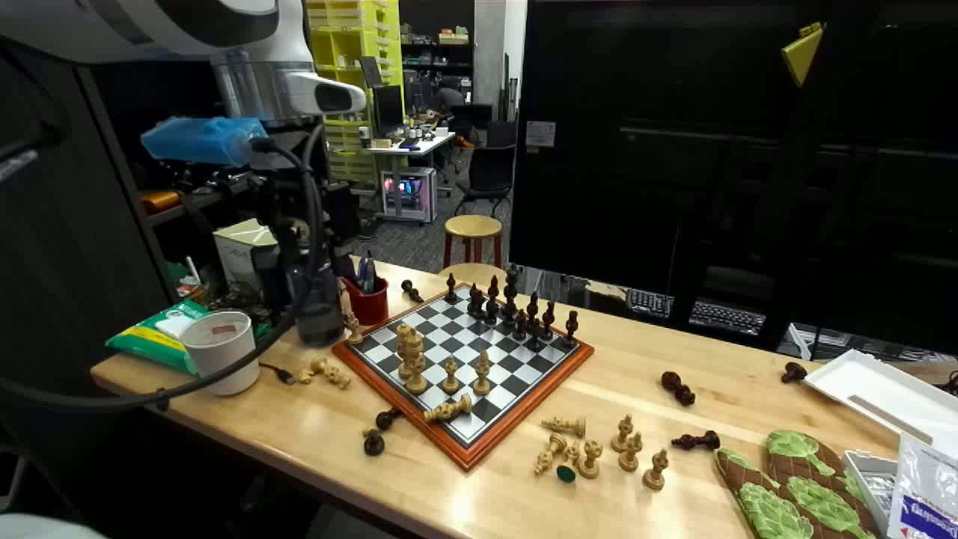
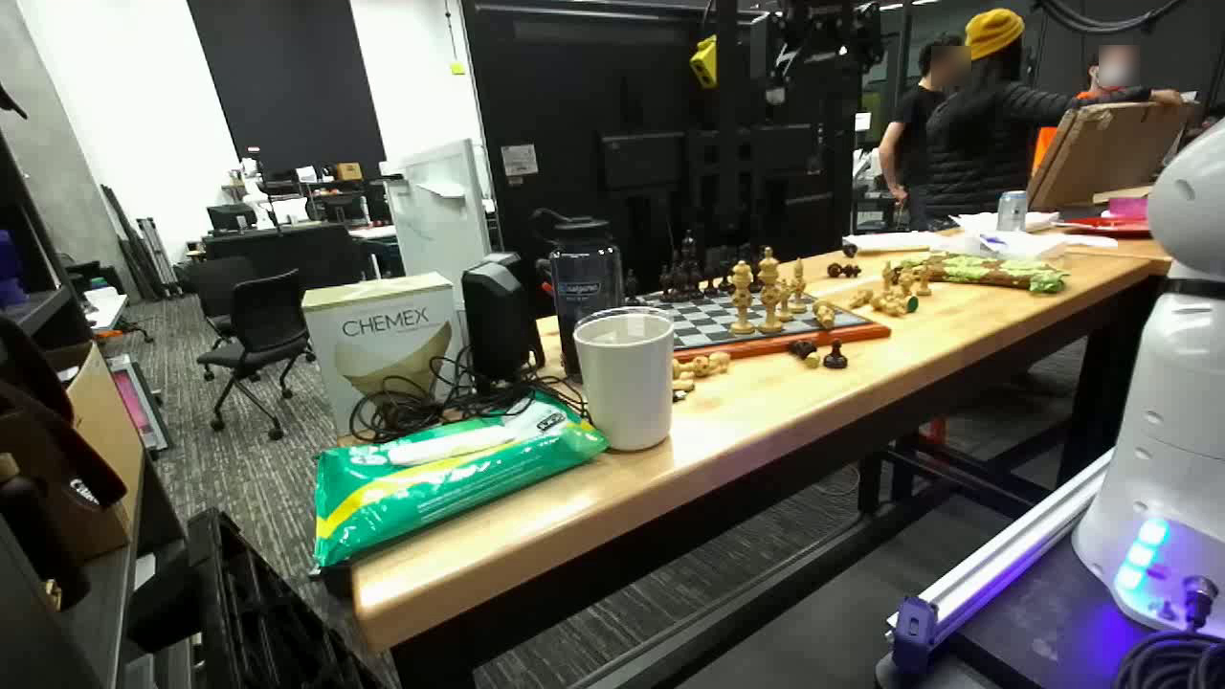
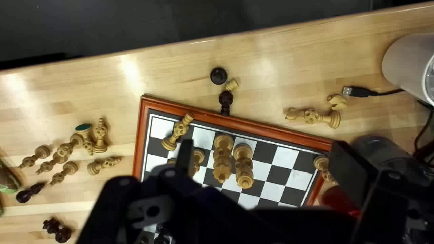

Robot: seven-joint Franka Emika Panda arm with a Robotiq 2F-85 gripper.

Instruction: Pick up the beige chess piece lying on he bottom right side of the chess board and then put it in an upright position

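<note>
Beige chess piece is lying on its side on the chess board, between six and seven o'clock; all hours are being counted from the board's centre in an exterior view. Its wide base is resting on the squares, and its narrow end is reaching over the board's raised frame. Nearest in the wrist view, the tool is hanging above the table in a released state: its two fingers are standing wide apart. On the nearer part of the table, toward four o'clock, loose beige pieces are forming a group, some standing and some lying. On the board, four upright beige pieces are occupying squares between five and nine o'clock. At the nine o'clock corner, one further beige piece is standing. Dark chess pieces are standing upright close together, from about twelve until past two o'clock. Farther, toward ten o'clock, a red cup is holding pens. Toward eleven o'clock, one dark piece is lying near the board on the table. Beyond the table, toward twelve o'clock, a round wooden stool is standing.
</note>
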